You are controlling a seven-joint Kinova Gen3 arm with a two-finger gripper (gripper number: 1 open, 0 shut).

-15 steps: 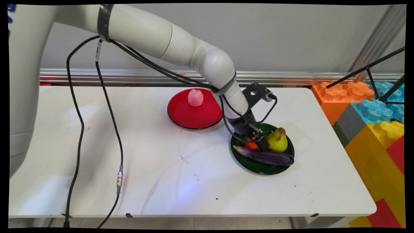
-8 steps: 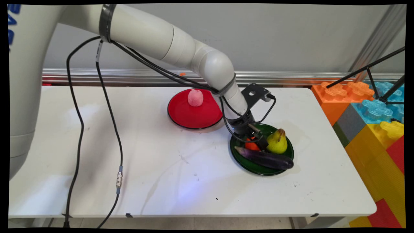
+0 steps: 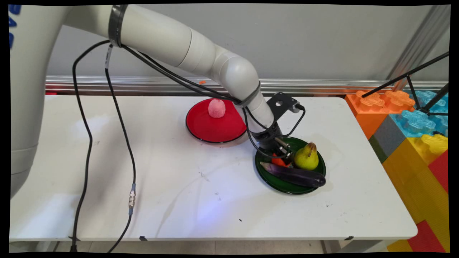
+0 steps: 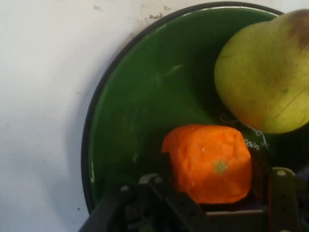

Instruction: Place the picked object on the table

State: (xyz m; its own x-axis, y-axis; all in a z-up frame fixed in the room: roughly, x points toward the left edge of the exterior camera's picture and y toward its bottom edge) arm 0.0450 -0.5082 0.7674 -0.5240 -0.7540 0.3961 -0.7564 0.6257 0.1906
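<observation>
Claw (image 3: 283, 157) of the black gripper is reaching down into the green plate (image 3: 283, 184), and its two fingers are standing on either side of the orange piece (image 4: 210, 162) and appearing to clamp it, the piece filling the whole gap between them in the hand view. That orange piece, a blunt carrot-like chunk with a small pale mark on its end face, is lying inside the plate near its left rim, just beside the yellow-green pear (image 3: 307, 157) and just behind the purple eggplant (image 3: 294, 174), which is stretching across the plate's near side.

Judging by its matte, slightly dimpled skin, the piece is probably a light toy vegetable, fairly stiff and not very slippery; its short, rounded flanks are offering the best purchase, and a hold across its middle is looking the most secure.

White forearm is descending from the upper left, bending at the wrist and tilting the hand down and to the right, over the green plate, with black cables (image 3: 82, 143) hanging from it.

Farther back on the white table (image 3: 143, 179), a red plate (image 3: 215, 130) is carrying a pink, rounded fruit (image 3: 216, 108), well apart from the gripper. Coloured building blocks (image 3: 412, 136) are standing past the table's right edge.
</observation>
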